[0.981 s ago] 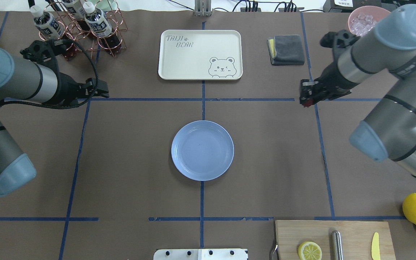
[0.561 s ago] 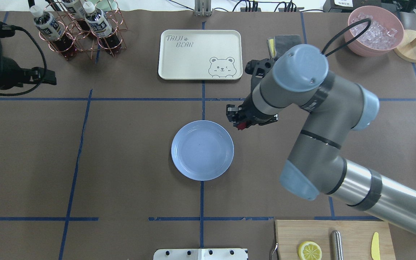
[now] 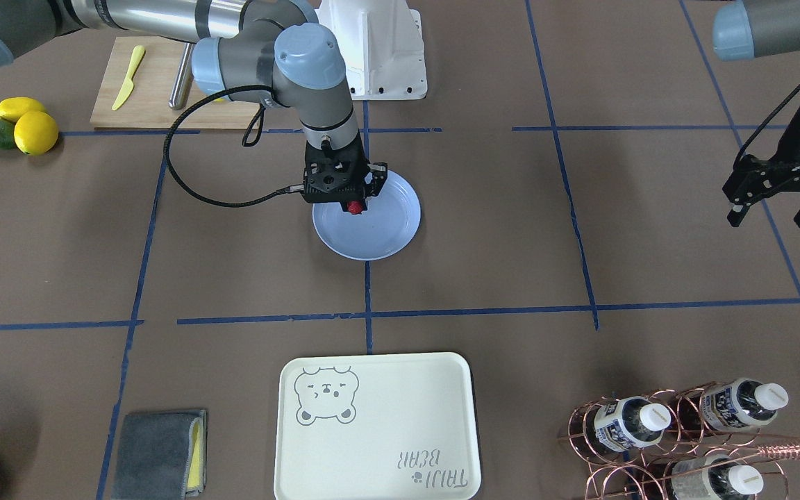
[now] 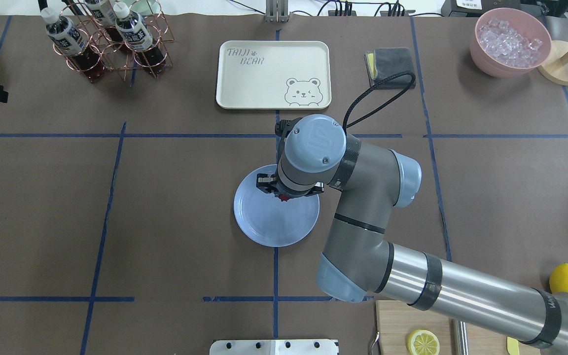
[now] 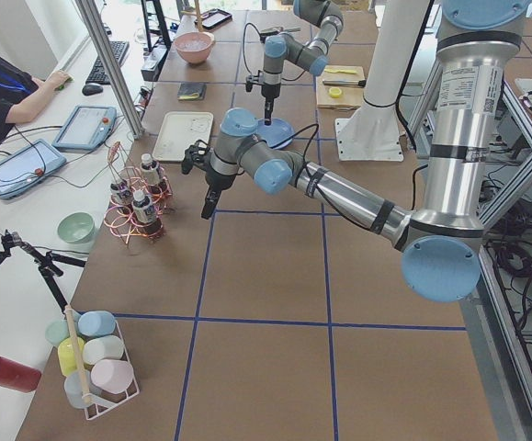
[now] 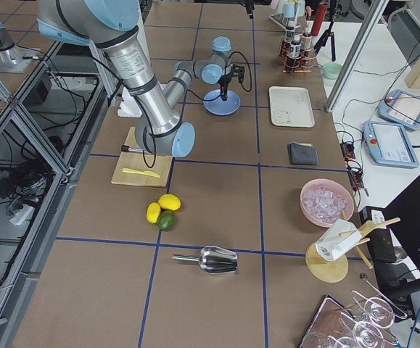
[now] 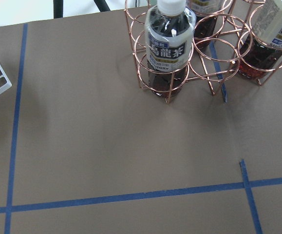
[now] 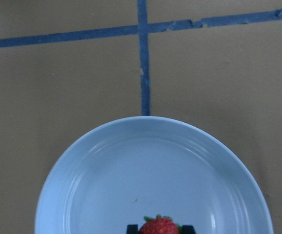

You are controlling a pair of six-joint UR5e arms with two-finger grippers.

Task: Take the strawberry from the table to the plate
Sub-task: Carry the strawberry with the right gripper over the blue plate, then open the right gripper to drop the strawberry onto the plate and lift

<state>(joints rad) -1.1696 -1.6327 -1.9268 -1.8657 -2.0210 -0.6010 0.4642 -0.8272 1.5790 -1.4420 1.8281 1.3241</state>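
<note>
One sec has moved the R arm a long way: the right gripper was out by the tape line nr the grey cloth, then just beside the rim, and now hangs over the plate w/ jaws closed narrowly on the strawberry. The berry shows red at the tips in the front view and at the bottom edge of the R wrist cam, green leaf bits on top. It sits over the plate's inner floor, toward the tray-side rim rather than dead centre; can't tell if it touches the surface yet. So the carry looks done, and what's left is prob. a short lower and release. Meanwhile the left gripper has pulled back to the side nr the copper wire bottle rack, fingers apart, nothing in them. Materials: the berry is small, rounded and bumpy-skinned, so it may roll a bit when let go. The plate is glossy light-blue plastic, shallow, w/ a raised rim and faint concentric rings that should stop it. The table is matte brown paper w/ blue tape lines.
</note>
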